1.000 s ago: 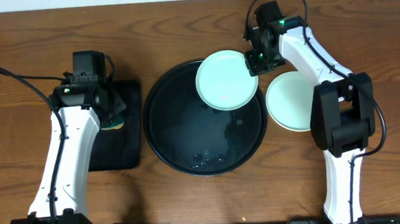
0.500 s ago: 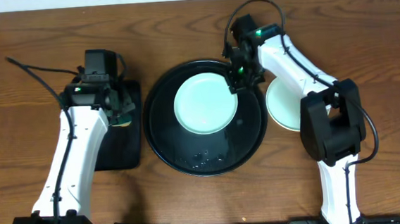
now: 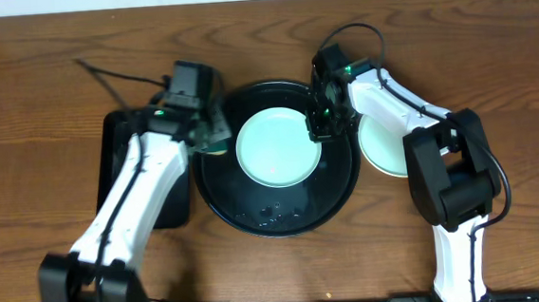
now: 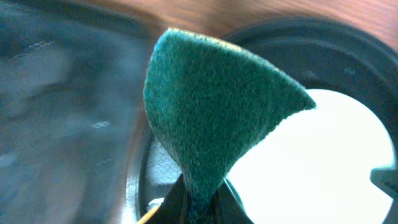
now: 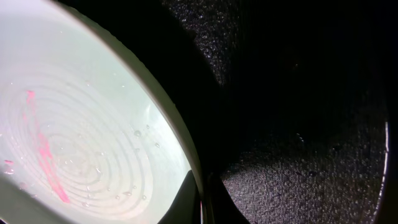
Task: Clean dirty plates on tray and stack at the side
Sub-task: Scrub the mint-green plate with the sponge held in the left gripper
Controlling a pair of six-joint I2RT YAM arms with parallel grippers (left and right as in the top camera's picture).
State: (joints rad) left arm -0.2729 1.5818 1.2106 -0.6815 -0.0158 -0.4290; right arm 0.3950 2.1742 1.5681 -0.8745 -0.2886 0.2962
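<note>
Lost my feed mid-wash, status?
Left gripper jaws shut on green sponge, at tray rim. Right gripper jaws clamp aqua plate edge over tray. Pink smear uncleaned. Nothing blocking.

1. Round black tray [image 3: 280, 228]: the aqua plate [image 3: 271, 151] fills its middle. Only the crescent of tray floor toward the table's near edge lies bare.
2. Plate's left side: blocked by the left gripper [image 3: 213, 139], closed on a green scouring pad [image 4: 211, 118] over the tray's left rim.
3. Plate's right rim: taken by the right gripper [image 3: 321, 126], clamped on it.
4. Right of the tray: a second plate [image 3: 384, 157] lies just beside the rim, partly under the right arm.
5. Left of the tray: a rectangular black tray [image 3: 117, 171], crossed by the left arm.
6. Open table [image 3: 29, 111]: the far edge strip, both far corners, and the left and right edges.
</note>
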